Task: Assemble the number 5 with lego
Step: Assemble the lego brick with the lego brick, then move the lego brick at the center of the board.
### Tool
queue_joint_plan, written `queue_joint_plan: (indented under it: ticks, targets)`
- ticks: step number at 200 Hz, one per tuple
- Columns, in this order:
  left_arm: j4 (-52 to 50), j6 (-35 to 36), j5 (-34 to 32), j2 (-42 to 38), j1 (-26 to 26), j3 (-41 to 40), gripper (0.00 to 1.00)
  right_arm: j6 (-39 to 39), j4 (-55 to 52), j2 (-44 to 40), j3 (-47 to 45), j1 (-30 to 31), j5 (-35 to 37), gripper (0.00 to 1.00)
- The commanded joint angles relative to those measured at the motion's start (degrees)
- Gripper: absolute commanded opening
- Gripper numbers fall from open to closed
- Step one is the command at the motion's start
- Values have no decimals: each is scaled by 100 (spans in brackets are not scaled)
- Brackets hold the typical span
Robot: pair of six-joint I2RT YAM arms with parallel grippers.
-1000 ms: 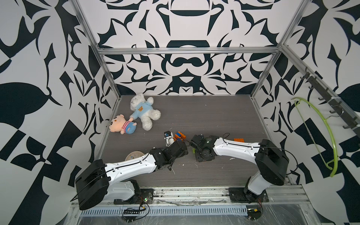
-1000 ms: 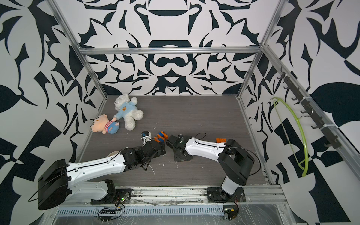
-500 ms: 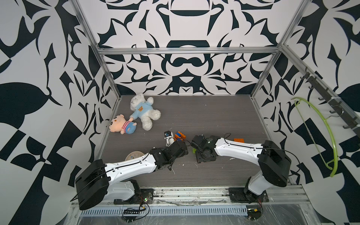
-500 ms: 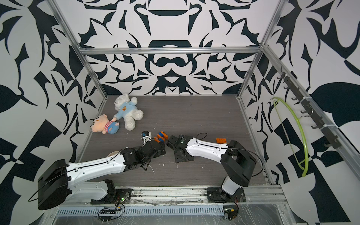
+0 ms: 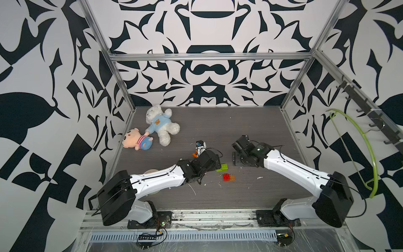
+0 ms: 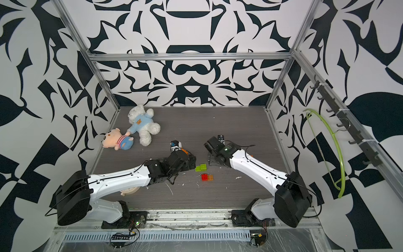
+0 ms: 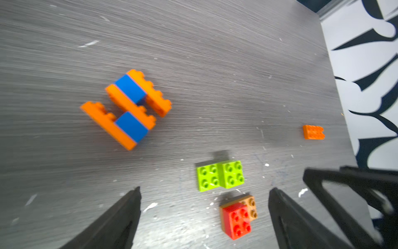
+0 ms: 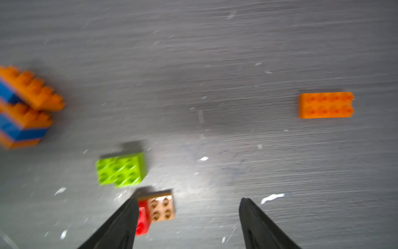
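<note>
Lego lies spread over the middle of the dark table (image 5: 250, 122), and none of it is in my grip. Far on my left a white plush bear (image 5: 161, 124) and a pink-faced doll (image 5: 135, 142) lie touching each other, and a round cream clock (image 6: 129, 192) shows partly from under my left arm. My left gripper (image 7: 204, 190) hangs low over the table, fingers spread wide with nothing between them. Its wrist view shows an orange-and-blue build (image 7: 127, 107) lying on its side, three orange bars joined by two blue squares in a stepped shape. Just right of that gripper two lime green bricks (image 5: 222, 168) sit studs up, one stacked partly on the other. Near them is a red brick (image 5: 226, 176) joined to a brown brick (image 7: 251, 204). My right gripper (image 8: 188, 200) is released too, its fingers apart and empty. One finger (image 8: 120, 222) covers part of the red brick in its wrist view, but it does not touch it. A loose orange brick (image 8: 326, 105) lies flat, studs up, alone and well apart from the rest, near the table's right edge.
</note>
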Motion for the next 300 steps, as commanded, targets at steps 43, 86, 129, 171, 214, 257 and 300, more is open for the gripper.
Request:
queue_joint_plan:
  ticks: [43,86,129,171,214,257,300]
  targets:
    - [320,769,1244,979,-70,1089,99,-1092,651,-239,-452,-2198,-1013,80]
    - [259,1076,2170,1825,-162,2038,99,-1380,1075,248,-397,-3782,-1820,80]
    - [-185,1294,2575,2875,-383,3261,99,-1441,1393,925,-191,-4685,-2197,82]
    - [-297,1330,2824,3409,-483,3804,99,-1572,1609,1461,24,-4948,-2293,83]
    - [-285,1330,2677,3381,-488,3731,99,-1754,1737,1816,244,-4959,-2496,82]
    - [-258,1320,2423,3251,-490,3548,99,-1772,1697,2128,343,-4956,-2721,81]
    - [-241,1295,2360,3193,-489,3460,99,-1793,1588,2229,356,-4959,-2705,80]
